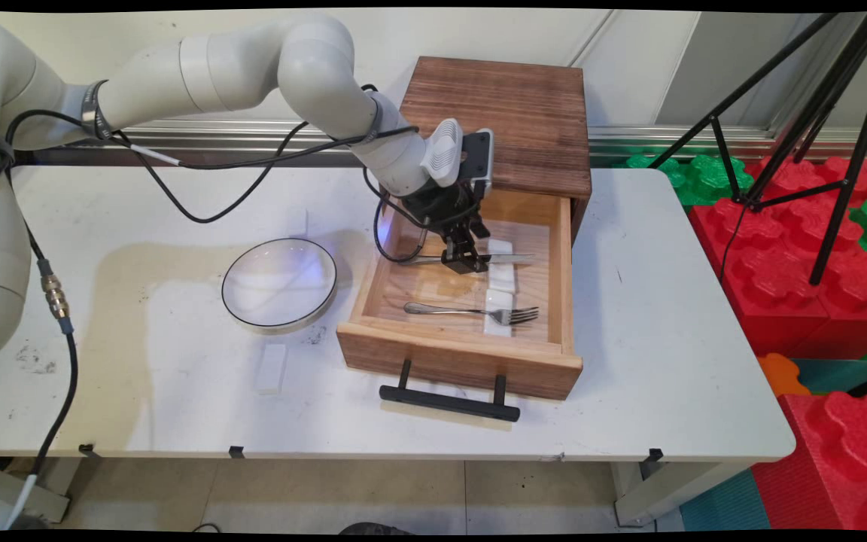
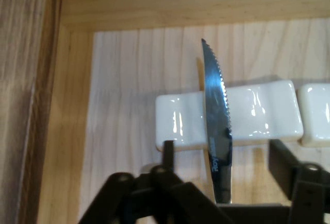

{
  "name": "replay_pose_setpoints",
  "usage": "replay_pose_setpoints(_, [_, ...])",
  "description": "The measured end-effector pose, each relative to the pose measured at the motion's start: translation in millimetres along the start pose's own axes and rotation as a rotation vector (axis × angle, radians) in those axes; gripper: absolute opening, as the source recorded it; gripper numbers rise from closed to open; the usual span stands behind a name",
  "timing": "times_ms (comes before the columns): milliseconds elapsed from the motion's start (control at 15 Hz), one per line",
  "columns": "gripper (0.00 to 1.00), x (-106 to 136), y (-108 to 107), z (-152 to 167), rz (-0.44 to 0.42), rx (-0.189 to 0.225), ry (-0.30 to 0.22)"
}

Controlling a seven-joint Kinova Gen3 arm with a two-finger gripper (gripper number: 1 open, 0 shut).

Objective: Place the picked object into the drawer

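1. Plate (image 1: 279,284) on table (image 1: 667,301), left of drawer (image 1: 463,354).
2. Gripper (image 1: 466,260) down in drawer, fingers (image 2: 168,149) open either side of knife (image 2: 216,126), not clamping.
3. Knife lies across white rest (image 2: 258,116); fork (image 1: 471,311) nearer the front.

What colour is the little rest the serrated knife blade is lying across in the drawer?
Glossy white, the ceramic rest under the steel serrated knife; the hand view shows it best.

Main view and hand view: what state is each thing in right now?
Drawer: pulled open.
Knife: lying flat across a white rest, blade between the open jaws.
Fork: lying in the drawer, tines on another rest.
Plate: empty, on the table.
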State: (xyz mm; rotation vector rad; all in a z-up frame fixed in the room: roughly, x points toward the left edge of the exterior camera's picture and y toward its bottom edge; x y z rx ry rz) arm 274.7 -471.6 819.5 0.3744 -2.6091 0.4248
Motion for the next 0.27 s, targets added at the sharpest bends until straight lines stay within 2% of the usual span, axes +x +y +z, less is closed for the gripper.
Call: replay_pose_setpoints(267, [1.00, 0.2, -1.0, -1.4, -0.017, 0.013, 0.009])
